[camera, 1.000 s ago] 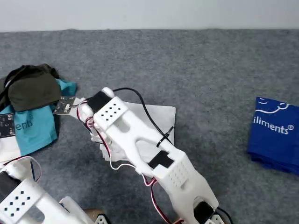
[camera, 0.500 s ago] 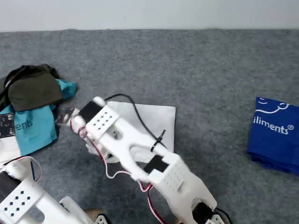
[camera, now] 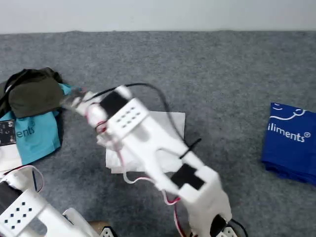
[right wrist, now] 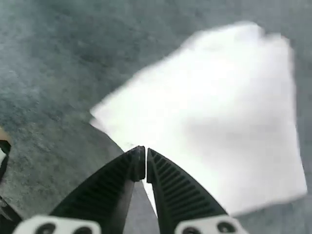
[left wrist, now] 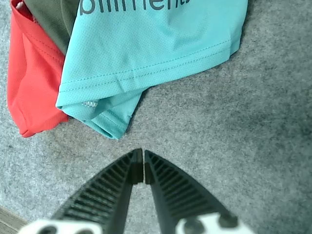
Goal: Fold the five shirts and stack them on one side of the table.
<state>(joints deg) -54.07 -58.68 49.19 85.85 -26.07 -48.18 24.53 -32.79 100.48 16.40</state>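
Note:
A folded white shirt (camera: 113,159) lies at the table's middle, partly under my right arm. My right gripper (right wrist: 145,165) is shut with nothing in it, over the edge of the white shirt (right wrist: 219,126). A folded blue shirt (camera: 291,140) lies at the right edge. At the left, a teal shirt (camera: 34,136) and an olive shirt (camera: 32,94) are heaped together. My left gripper (left wrist: 143,168) is shut and empty over bare carpet, just short of the teal shirt (left wrist: 151,48), with a red shirt (left wrist: 34,83) beside it.
Grey carpet (camera: 222,69) covers the table up to a pale back wall. My left arm's white body (camera: 22,212) sits at the near left corner. Open carpet lies between the white shirt and the blue one.
My right arm has raised its gripper a little by the white shirt's left edge, swinging first toward the near side, then farther back and to the right. More of the shirt's near left part shows.

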